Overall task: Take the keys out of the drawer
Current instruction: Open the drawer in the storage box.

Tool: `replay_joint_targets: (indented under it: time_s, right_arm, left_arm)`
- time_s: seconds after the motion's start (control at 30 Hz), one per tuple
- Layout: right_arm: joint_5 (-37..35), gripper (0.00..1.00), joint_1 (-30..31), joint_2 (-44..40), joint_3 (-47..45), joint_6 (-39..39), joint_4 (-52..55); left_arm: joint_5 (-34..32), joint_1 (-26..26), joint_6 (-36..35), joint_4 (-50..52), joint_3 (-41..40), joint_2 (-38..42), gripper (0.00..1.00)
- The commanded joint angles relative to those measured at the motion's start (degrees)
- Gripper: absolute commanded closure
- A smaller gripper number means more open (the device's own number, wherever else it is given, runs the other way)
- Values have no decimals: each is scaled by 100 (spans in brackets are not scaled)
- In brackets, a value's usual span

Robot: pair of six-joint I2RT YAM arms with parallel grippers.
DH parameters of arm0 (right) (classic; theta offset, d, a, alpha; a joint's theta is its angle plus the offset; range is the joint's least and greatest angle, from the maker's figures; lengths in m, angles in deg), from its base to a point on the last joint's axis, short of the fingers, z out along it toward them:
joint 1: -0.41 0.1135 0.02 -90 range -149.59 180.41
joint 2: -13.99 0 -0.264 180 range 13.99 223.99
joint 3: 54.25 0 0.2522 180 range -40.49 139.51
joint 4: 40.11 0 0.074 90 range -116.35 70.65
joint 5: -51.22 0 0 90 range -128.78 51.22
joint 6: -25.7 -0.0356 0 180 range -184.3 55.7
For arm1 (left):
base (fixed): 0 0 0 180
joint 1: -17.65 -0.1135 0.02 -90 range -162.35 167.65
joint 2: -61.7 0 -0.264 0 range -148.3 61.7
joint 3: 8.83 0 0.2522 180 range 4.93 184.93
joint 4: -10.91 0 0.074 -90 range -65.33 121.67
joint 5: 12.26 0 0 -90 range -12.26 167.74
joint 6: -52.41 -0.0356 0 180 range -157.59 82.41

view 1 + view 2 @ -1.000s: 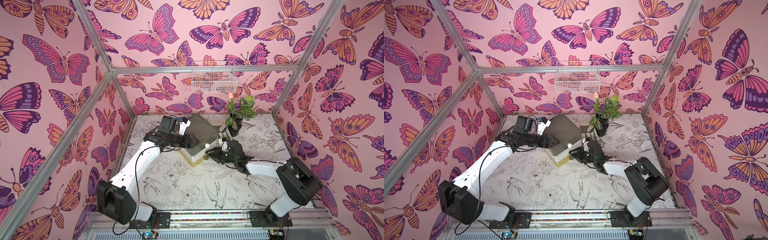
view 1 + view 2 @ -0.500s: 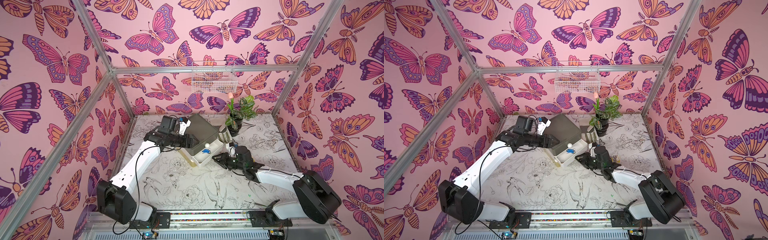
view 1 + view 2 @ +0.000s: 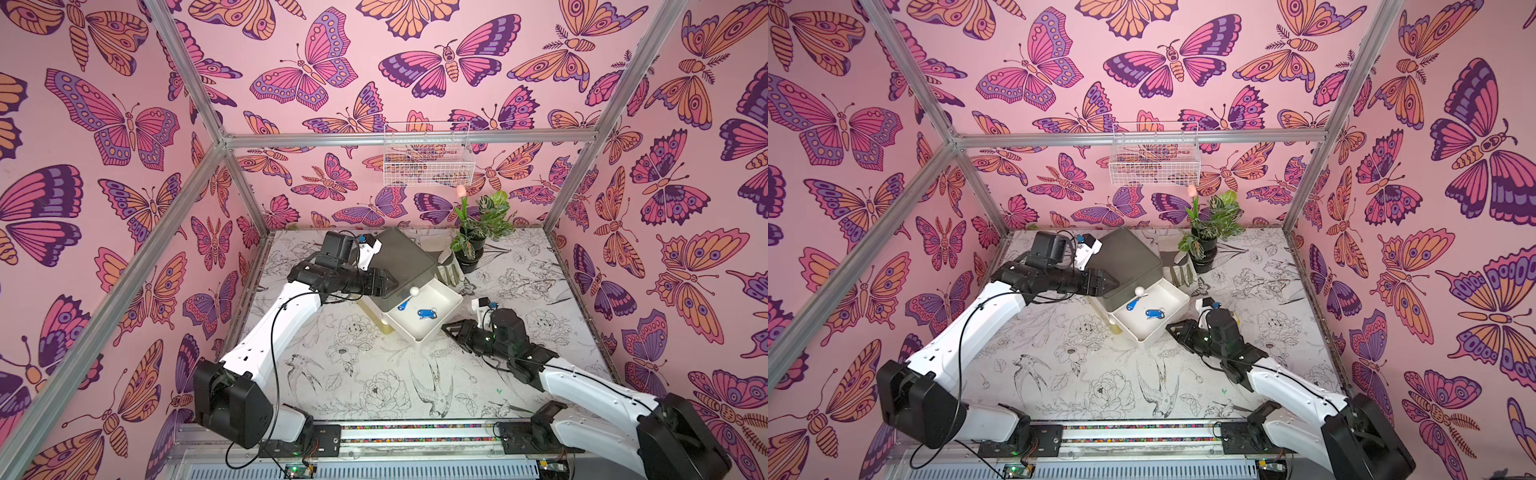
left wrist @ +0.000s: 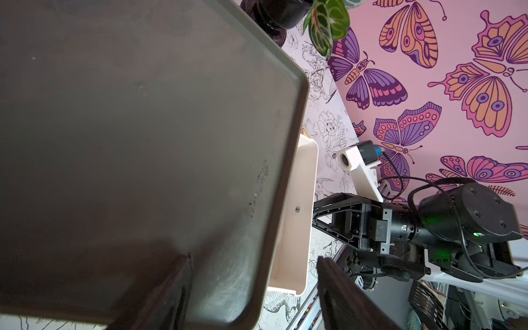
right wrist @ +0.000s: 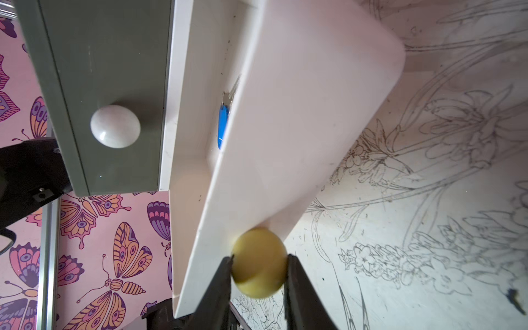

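A small cabinet [image 3: 399,257] with a grey-green top stands at the back of the table. Its white drawer [image 3: 432,334] is pulled out to the front right. Keys with blue tags [image 3: 426,312] [image 3: 1154,312] lie on the drawer floor; one blue tag [image 5: 222,125] shows in the right wrist view. My right gripper [image 5: 258,260] [image 3: 451,330] is shut on the drawer's yellow knob [image 5: 258,264]. My left gripper [image 3: 388,284] [image 4: 254,258] stands open at the cabinet's near left corner, one finger on the top and the other off its side.
A white knob [image 3: 414,291] sits on the shut green drawer above. A potted plant [image 3: 478,232] and a striped holder [image 3: 451,270] stand just behind the cabinet to the right. A wire basket [image 3: 428,156] hangs on the back wall.
My right gripper has pulled the white drawer out towards the front right, and the blue-tagged keys have come into view. The left arm has stayed on the cabinet.
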Motion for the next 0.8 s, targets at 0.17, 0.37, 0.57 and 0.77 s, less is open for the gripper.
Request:
replay_joint_targets:
  time_s: [0.17,0.37,0.57,0.77]
  right_arm:
    - [-500,81,-65,-722,-307,75,561]
    - [-261,81,-66,-414,-277,100,327]
    - [-127,81,-49,-130,-249,62,140]
    - [-327,81,-42,-782,-346,98,648]
  left_arm:
    - [-45,-40,103,451,-88,-162,26]
    - [-45,-39,108,436,-119,-158,26]
    - [-51,-40,108,434,-126,-139,26]
    - [-43,-40,119,431,-115,-161,26]
